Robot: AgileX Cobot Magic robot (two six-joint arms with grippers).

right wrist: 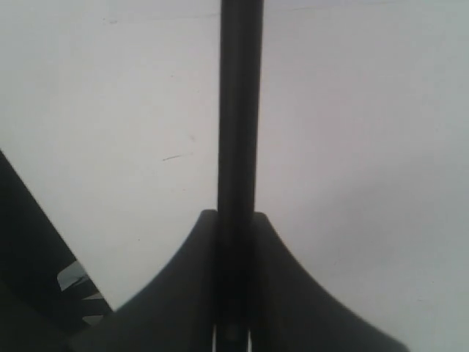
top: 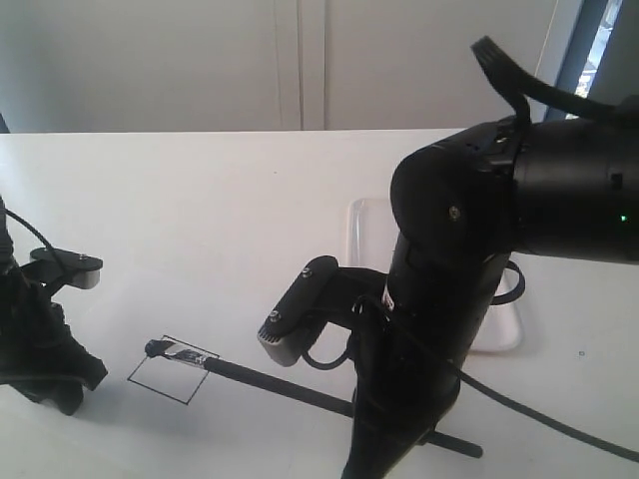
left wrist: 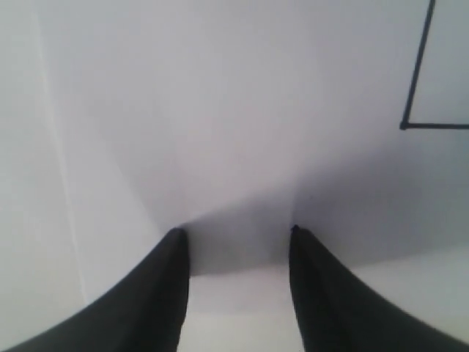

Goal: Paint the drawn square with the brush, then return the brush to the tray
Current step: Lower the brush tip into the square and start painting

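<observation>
Exterior view, clock directions read on the tabletop with 12 o'clock pointing away from the camera.

**Nearest:** the right gripper [right wrist: 234, 216] has its jaws closed tight on the black handle of the brush [top: 300, 391], gripping it towards the rear end, with a short tail sticking out at about 4 o'clock.

**Key relation:** the brush's long axis runs low over the table from 4 o'clock to 10 o'clock. Its silver ferrule and dark bristles lie at the far-left corner of the drawn square [top: 170, 377]. The square therefore lies at 9 to 10 o'clock from the right gripper, a full handle-length away. Its interior looks mostly paper-white, so painting is judged barely begun. The strokes ahead would sweep the tip back towards 4 o'clock across the square. Whether the bristles press on the surface cannot be told.

**Left:** the left gripper [left wrist: 237, 230] rests just beside the square at its 8 to 9 o'clock, with its jaws apart and nothing between them. It is the nearer arm, but it is idle and could crowd a wide stroke.

**Farther:** the tray [top: 361, 225] lies at 12 to 1 o'clock from the right gripper, largely hidden behind that arm. Its paint blob is not visible. Beyond it is the bare white table [top: 200, 200].
</observation>
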